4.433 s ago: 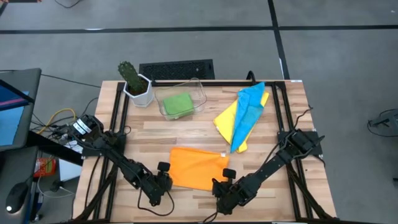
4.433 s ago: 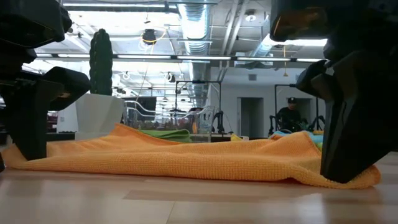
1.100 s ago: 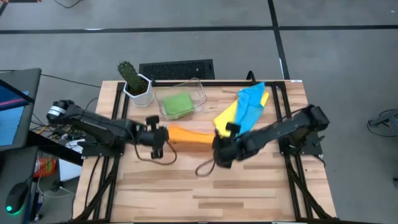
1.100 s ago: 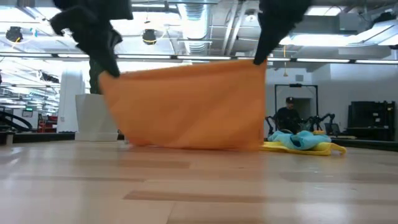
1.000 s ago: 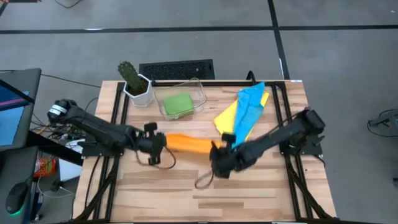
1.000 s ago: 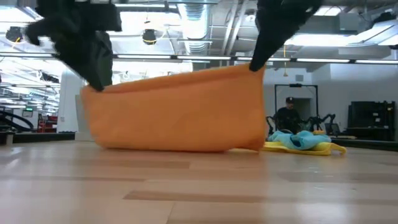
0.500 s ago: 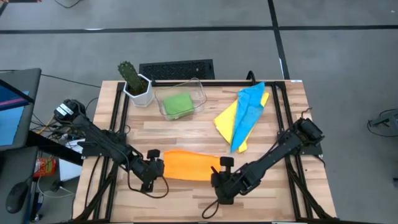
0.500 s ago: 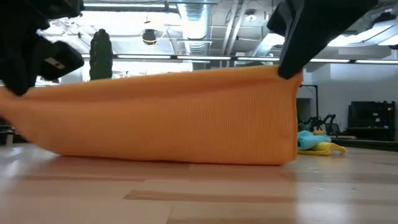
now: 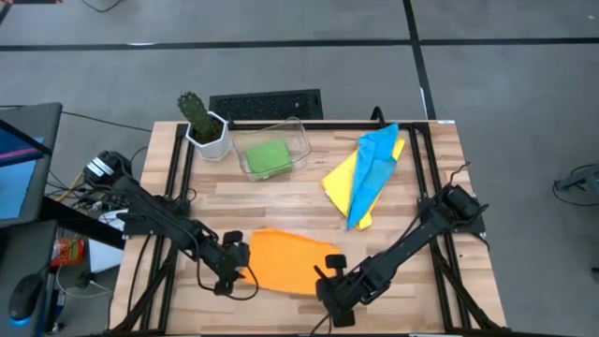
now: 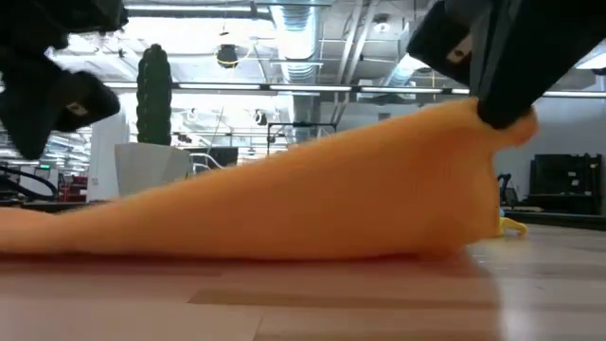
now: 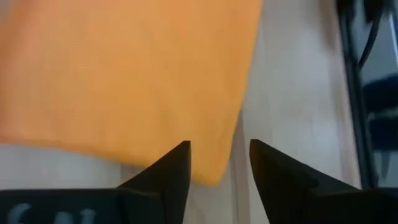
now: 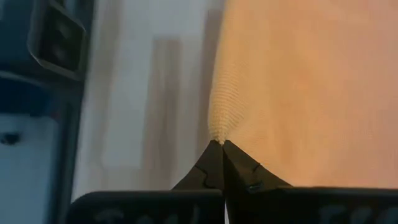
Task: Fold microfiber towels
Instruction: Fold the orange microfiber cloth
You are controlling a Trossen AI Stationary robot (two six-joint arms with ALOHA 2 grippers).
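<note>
The orange towel (image 9: 281,263) lies near the table's front edge between my two grippers. Its left end (image 10: 38,237) rests flat on the wood and its right end is raised. My left gripper (image 11: 217,146) hovers open just above the towel's left corner (image 11: 214,174), apart from it. My right gripper (image 12: 217,144) is shut on the towel's right end. A green towel (image 9: 269,156) sits in the clear bin. The blue towel (image 9: 372,164) lies across the yellow one (image 9: 339,178) at the far right. My right gripper pinches the orange towel's right-hand edge (image 12: 216,134) between its two fingertips. The fingers slant down from above. One layer or several, I cannot tell. That end (image 10: 473,123) is held up off the table, and the cloth slopes down leftward to the wood.
A white pot with a cactus (image 9: 201,122) stands at the far left beside the clear bin (image 9: 298,140). A black grille (image 9: 266,103) lies behind them. Bare wood (image 9: 281,201) shows across the table's middle.
Both grippers have carried the hanging orange towel toward the table's near edge and down. My left gripper has let go, and the towel's left end has dropped flat onto the table. The right end stays raised in my right gripper.
</note>
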